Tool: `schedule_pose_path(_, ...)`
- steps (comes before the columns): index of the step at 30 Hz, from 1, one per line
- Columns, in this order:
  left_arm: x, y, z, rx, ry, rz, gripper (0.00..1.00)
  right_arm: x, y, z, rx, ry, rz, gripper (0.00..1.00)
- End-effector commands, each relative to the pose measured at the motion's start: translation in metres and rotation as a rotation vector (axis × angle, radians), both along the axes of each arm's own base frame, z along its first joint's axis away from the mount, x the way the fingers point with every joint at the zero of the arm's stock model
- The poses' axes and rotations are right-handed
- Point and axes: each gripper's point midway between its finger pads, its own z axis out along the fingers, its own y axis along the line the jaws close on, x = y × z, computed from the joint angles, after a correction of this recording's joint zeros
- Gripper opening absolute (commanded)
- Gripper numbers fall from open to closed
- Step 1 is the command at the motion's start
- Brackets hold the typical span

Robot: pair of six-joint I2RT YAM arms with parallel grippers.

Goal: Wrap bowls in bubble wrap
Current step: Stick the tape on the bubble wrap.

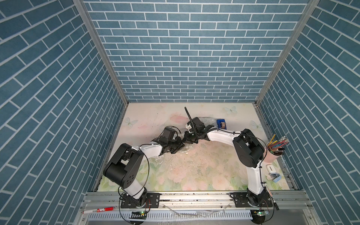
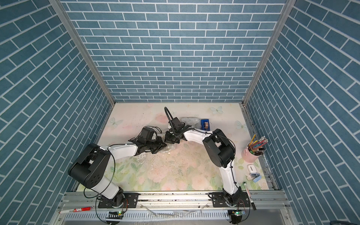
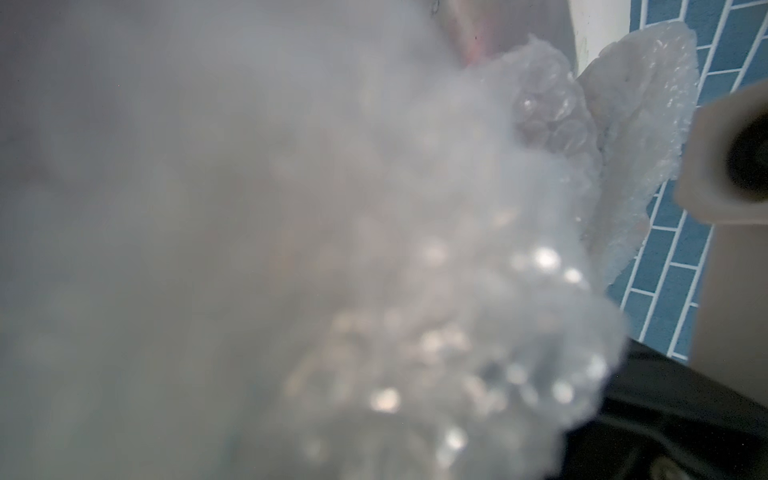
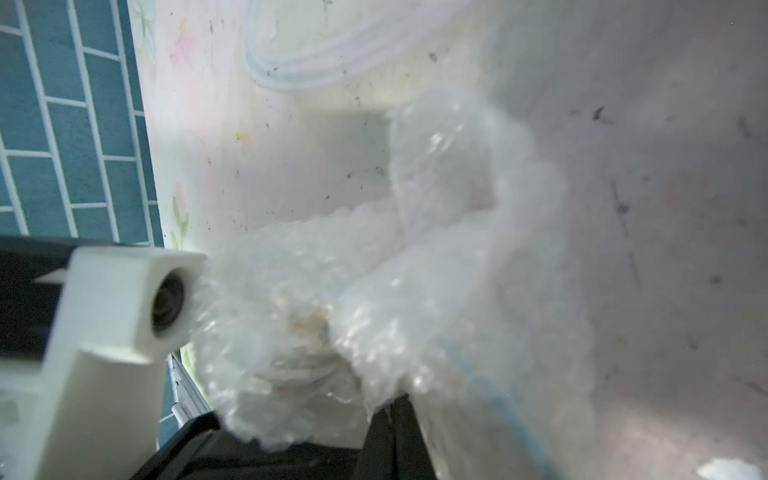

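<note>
Both arms were bent in toward the middle of the pale floral-print tabletop (image 1: 194, 171), with the left gripper (image 1: 180, 145) and the right gripper (image 1: 186, 139) almost nose to nose in both top views. Between and under them sat the crumpled translucent bubble wrap (image 1: 186, 150), shiny and whitish, peeking out just beside the black fingers. Left jaws: closed down tight, but the left wrist view was swamped by that wrap (image 3: 540, 124) pressed right up to the lens, so what they pinched, I could not tell. Right jaws: closed too, and in the right wrist view the wrap (image 4: 436, 208) bunched down onto the black fingertip, gripped there. A yellowish smudge (image 4: 307, 322) showed through the plastic, too blurred to call a bowl. Well back, a second whitish bubble wrap bundle (image 1: 209, 121) lay just beside the blue tape dispenser (image 1: 221, 123) with its brown roll, partly hidden by the right arm's wrist. Off at the right edge stood a pink cup of pencils (image 1: 272, 155), well apart from the two grippers
</note>
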Motion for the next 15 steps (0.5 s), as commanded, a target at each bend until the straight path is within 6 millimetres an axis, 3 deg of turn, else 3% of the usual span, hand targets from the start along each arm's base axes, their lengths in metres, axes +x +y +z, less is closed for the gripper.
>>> schedule_pose_path(1,-0.005,0.007,-0.006,0.049,0.020,-0.005,0.00,0.022,-0.011,-0.001,0.004,-0.022,-0.054,0.05)
schedule_pose_path(15,-0.008,0.008,-0.011,0.067,0.030,-0.021,0.00,0.045,-0.005,0.032,-0.003,-0.086,-0.021,0.17)
